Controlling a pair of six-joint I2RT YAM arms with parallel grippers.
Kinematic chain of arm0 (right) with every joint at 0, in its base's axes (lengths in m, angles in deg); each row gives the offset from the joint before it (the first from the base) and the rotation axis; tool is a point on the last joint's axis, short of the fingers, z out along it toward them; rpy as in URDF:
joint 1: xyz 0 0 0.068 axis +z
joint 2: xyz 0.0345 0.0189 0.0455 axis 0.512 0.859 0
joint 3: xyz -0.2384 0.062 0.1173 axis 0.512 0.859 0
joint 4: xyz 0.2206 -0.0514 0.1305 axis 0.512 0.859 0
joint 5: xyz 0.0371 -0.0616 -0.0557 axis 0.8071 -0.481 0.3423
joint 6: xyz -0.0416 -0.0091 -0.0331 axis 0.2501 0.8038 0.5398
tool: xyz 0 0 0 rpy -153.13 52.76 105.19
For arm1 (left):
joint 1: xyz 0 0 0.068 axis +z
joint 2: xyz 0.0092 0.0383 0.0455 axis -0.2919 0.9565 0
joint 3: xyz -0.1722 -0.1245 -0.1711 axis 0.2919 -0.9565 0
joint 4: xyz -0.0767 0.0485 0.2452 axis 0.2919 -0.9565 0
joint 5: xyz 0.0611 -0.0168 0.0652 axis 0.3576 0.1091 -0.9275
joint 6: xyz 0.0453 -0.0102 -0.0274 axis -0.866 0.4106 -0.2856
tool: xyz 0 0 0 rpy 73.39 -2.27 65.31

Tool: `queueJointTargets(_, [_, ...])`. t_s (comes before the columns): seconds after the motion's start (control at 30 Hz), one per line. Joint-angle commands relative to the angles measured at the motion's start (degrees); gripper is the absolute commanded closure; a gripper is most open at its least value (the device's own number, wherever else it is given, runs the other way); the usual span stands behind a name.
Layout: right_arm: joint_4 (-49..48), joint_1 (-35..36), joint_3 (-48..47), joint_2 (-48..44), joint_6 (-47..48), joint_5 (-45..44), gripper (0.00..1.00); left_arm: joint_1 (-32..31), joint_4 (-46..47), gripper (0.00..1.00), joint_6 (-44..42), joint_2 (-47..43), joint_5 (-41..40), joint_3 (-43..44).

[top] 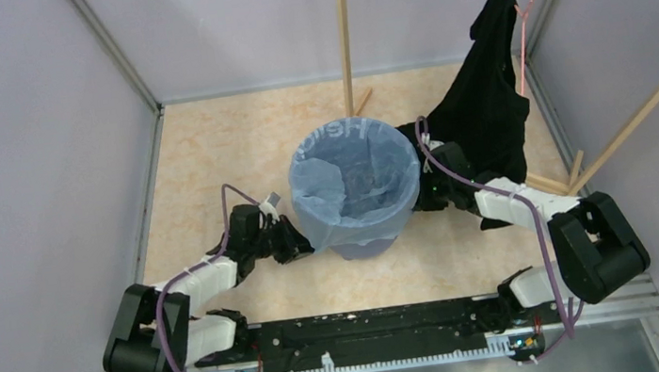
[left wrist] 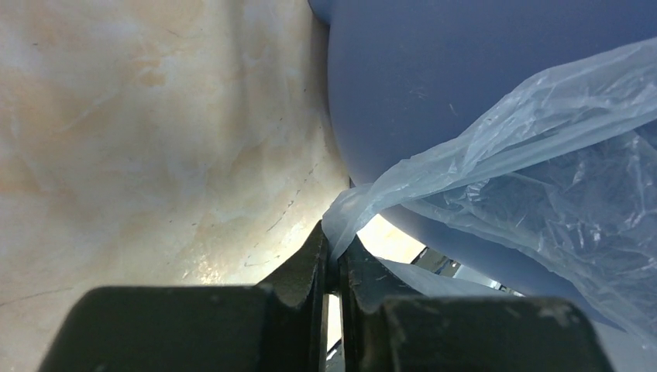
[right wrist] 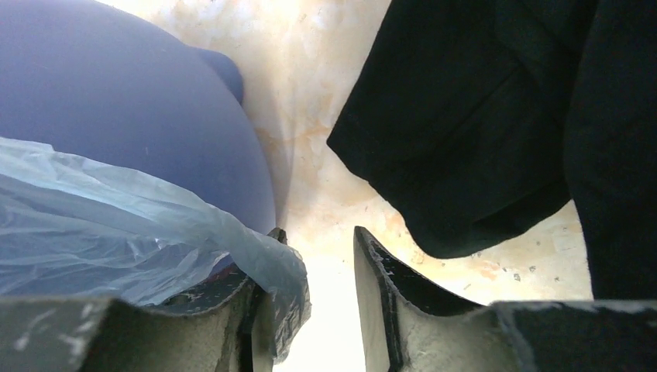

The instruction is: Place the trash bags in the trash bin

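Desk [top: 209, 163]: beige, marbled surface; it carries everything listed below.

Wooden frame [top: 344, 23]: pale poles standing at the far side, with a rail across the upper right.

Black garment [top: 487, 110]: hangs from a pink hanger [top: 526, 5] on that rail. Its lower hem reaches down near my right arm, just beside the bin. From the right wrist it fills the upper right of the view.

Trash bin [left wrist: 434, 70]: round, solid blue, upright at mid-desk between my two arms.

Trash bag [top: 326, 186]: thin, crinkled, light-blue film. It sits inside the bin with its mouth open and its edge folded outward over the rim, draping down the outer wall. Faint lettering shows on the far edge.

Left tool [left wrist: 333, 246]: low against the bin's left side, clenched on a twisted strand of the bag, which stretches taut from the bin wall to the fingertips.

Right tool [right wrist: 318, 248]: at the bin's right side, released, its fingers standing apart. A fold of the bag lies draped over one finger [right wrist: 232, 294]; the other finger is bare.
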Motion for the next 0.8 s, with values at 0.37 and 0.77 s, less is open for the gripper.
queueJointTargets(0.37, [35.5,-0.2,-19.1,-26.0,6.4,-14.2,0.22,-0.3,-3.2,0.76,-2.5,-5.1,-3.7,1.2])
queueJointTargets(0.77, [37.7,12.0,-52.9,-13.5,11.1,-5.4,0.22,-0.4,-3.6,0.73,-2.6,-6.4,-3.0,0.9])
